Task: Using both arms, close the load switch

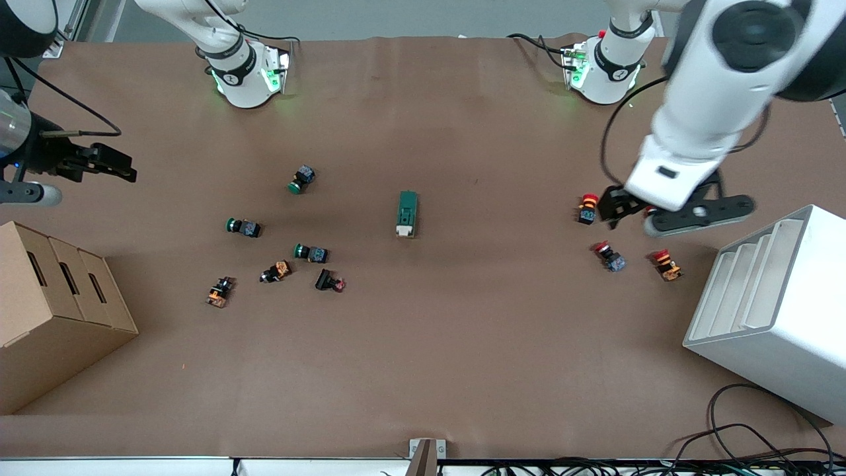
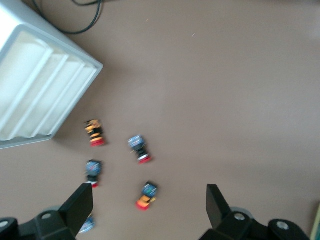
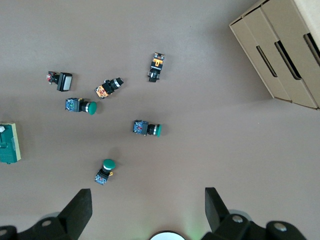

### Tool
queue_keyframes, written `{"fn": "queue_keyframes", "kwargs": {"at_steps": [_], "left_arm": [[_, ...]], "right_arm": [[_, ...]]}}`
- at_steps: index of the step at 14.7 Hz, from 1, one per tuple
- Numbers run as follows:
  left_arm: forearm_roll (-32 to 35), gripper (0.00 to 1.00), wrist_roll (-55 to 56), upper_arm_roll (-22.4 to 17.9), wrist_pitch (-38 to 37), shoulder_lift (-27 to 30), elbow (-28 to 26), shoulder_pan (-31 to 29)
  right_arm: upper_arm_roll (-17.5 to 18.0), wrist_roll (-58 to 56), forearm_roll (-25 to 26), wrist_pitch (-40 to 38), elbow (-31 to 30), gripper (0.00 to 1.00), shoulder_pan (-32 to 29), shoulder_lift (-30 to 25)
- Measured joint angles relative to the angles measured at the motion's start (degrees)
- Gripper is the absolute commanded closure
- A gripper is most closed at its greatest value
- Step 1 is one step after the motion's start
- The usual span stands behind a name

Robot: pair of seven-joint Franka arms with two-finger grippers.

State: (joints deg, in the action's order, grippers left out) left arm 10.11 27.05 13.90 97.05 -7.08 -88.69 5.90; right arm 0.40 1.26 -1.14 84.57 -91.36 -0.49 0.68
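Note:
The load switch (image 1: 408, 213) is a dark green block with a white lever end. It lies alone at the middle of the table and also shows in the right wrist view (image 3: 9, 143). My left gripper (image 1: 615, 206) is open and empty, in the air over a group of red pushbuttons (image 1: 587, 208) toward the left arm's end of the table; in the left wrist view (image 2: 148, 200) several red pushbuttons lie under it. My right gripper (image 1: 111, 165) is open and empty in the air at the right arm's end; in the right wrist view (image 3: 148, 202) bare table lies under it.
Green pushbuttons (image 1: 302, 178), orange ones (image 1: 276, 271) and a black one (image 1: 329, 282) lie scattered between the load switch and a cardboard box (image 1: 53, 311). A white slotted rack (image 1: 773, 311) stands at the left arm's end. Cables (image 1: 747, 436) lie near the front edge.

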Motion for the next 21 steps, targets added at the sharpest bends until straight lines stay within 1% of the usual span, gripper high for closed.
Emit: {"fn": "queue_keyframes", "kwargs": {"at_steps": [3, 6, 8, 10, 12, 16, 21], "left_arm": [[-5.5, 0.0, -9.6, -1.1, -3.5, 3.3, -0.4, -4.2], [-7.2, 0.0, -16.6, -3.1, -4.2, 7.8, -3.5, -4.6], [-9.6, 0.0, -21.6, -5.7, -4.4, 11.3, -6.5, -4.2], [-11.3, 0.0, -27.0, -9.6, -4.4, 14.3, -9.4, -3.6], [-11.7, 0.0, -28.9, -12.1, -4.4, 15.9, -10.9, -2.4], [-11.7, 0.0, -28.5, -11.6, -5.0, 16.2, -10.5, -0.4], [-11.7, 0.0, -28.4, -11.9, -6.4, 16.0, -8.6, -0.1]], "right_arm": [[-0.1, 0.0, 0.0, -1.7, 3.4, 0.0, -0.2, 0.7], [-0.3, 0.0, 0.0, -2.9, 5.5, 0.0, -0.3, 1.3], [-0.2, 0.0, 0.0, -3.9, 6.2, 0.0, -0.3, 1.4], [-0.2, -0.1, 0.0, -7.5, 7.1, 0.0, -0.3, 1.4], [-0.2, -0.1, 0.0, -8.5, 7.4, 0.0, -0.3, 1.4], [-0.2, -0.4, 0.0, -8.7, 6.5, 0.0, -0.3, 0.8], [-0.1, -0.5, 0.0, -7.4, 1.6, 0.0, -0.3, -4.0]]}}
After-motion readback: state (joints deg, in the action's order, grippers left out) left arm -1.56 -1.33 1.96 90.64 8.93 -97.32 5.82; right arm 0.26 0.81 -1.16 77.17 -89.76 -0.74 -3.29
